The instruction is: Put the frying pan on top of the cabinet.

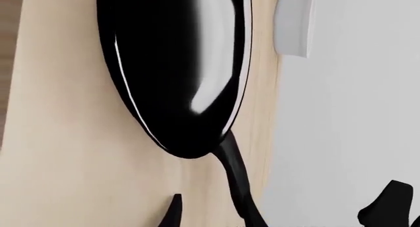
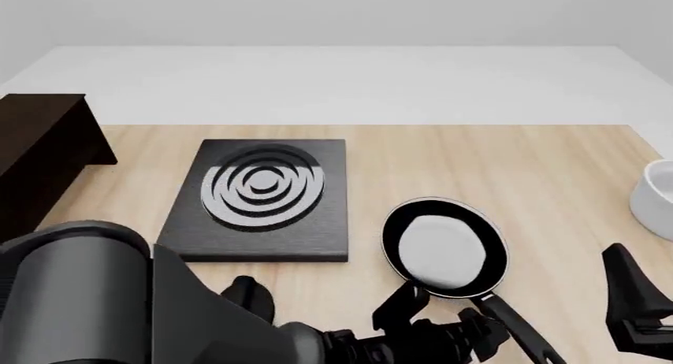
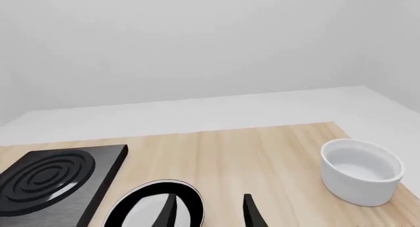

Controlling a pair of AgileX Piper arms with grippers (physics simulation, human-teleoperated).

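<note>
Frying pan [image 2: 446, 252] on table [image 2: 547, 175] — left gripper [image 2: 436, 321] spread beside its handle; right gripper [image 3: 208, 212] spread, empty.

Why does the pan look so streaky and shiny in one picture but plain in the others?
In the left wrist view the round black frying pan is seen close and edge-on, so its glossy inside shows a blurred white glare streak; in the front view its inside looks evenly pale grey; the right wrist view shows only part of it.

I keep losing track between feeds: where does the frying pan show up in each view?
Front view: frying pan lower centre-right on the table, right of the stove plate.
Left wrist view: pan fills the upper middle, handle trailing down.
Right wrist view: pan at the bottom edge.
Shared landmark: the white bowl, visible in all three.
</note>
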